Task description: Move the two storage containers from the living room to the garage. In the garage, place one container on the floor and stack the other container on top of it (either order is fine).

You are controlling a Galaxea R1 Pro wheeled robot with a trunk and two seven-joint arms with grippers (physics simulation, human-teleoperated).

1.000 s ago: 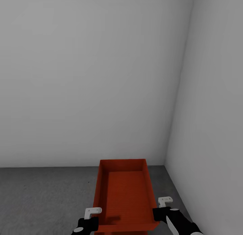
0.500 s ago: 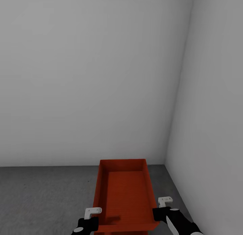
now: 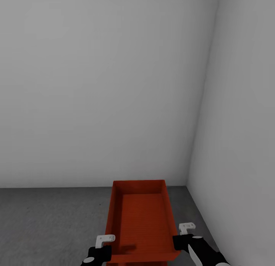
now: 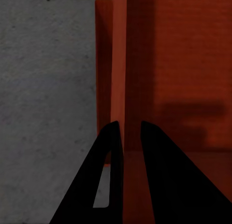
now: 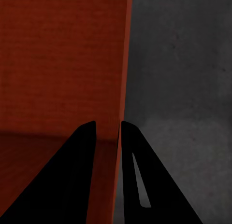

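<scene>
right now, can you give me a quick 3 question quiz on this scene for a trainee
1. True or false: the orange-red rectangular plastic bin is open-topped with nothing inside.
2. Which part of the bin does each gripper clamp? A) long side wall B) far end wall C) ribbed bottom
3. Fill in: the bin hangs over the dark grey speckled ____ floor.

Key:
1. True; the head view shows only its bare ribbed bottom.
2. A; the left gripper and right gripper each have jaws straddling a thin side wall.
3. Concrete.

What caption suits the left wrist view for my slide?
Left gripper pinching the side wall of an orange-red storage container above the grey concrete floor.
</scene>
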